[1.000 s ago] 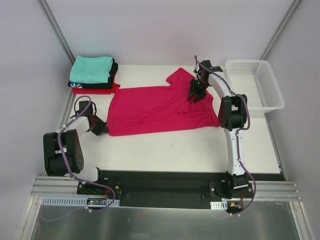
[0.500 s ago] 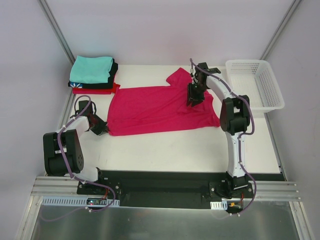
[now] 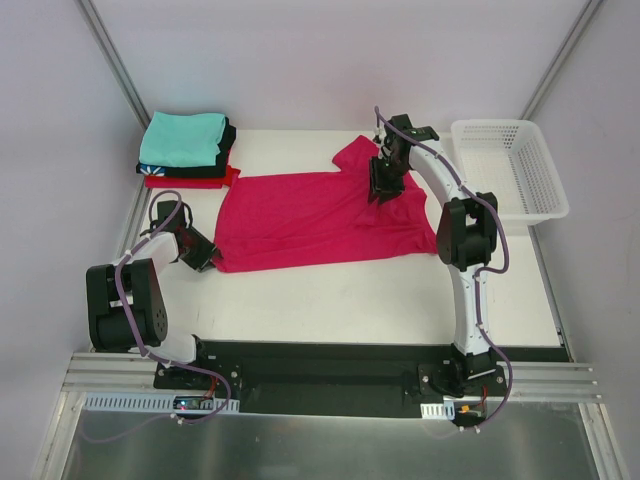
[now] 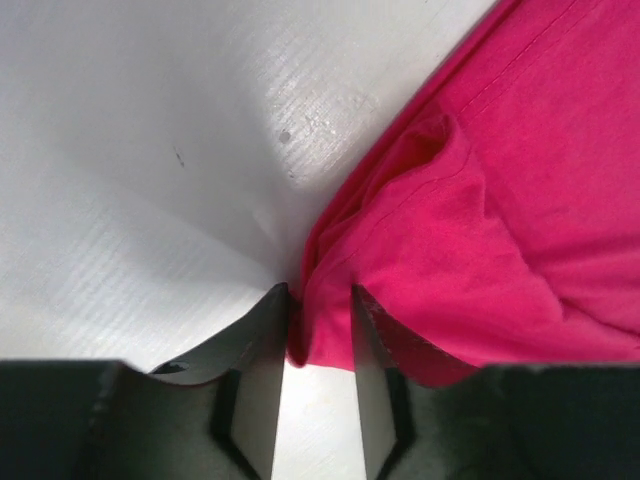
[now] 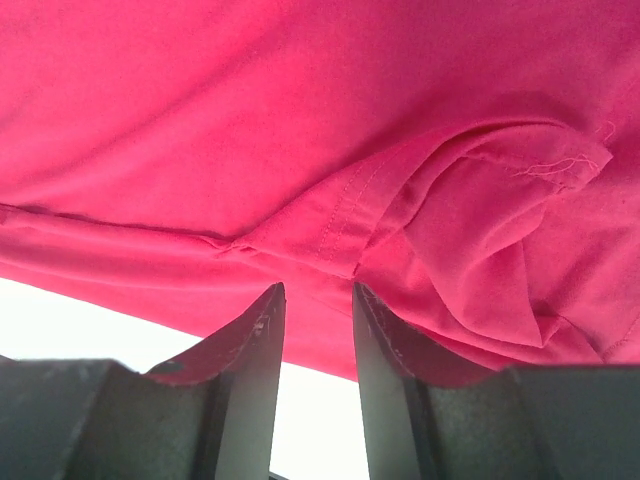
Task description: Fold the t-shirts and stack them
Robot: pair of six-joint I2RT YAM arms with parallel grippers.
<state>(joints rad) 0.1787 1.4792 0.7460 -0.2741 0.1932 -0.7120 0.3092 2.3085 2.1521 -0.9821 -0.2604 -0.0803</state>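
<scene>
White table (image 3: pixel 350 300); left gripper (image 4: pixel 318 295) slightly open around corner of crimson-pink t-shirt (image 4: pixel 500 200); right gripper (image 5: pixel 315 290) narrow at a fold, grip unclear

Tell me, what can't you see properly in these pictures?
Top view: the teal shirt lies on top, so only edges of the black shirt and red shirt show; how many lie below is unclear.
Top view: the right arm hides part of the pink shirt.
Left wrist view: the pink shirt bunches between the left end effector's fingers; whether it pinches is unclear.
</scene>
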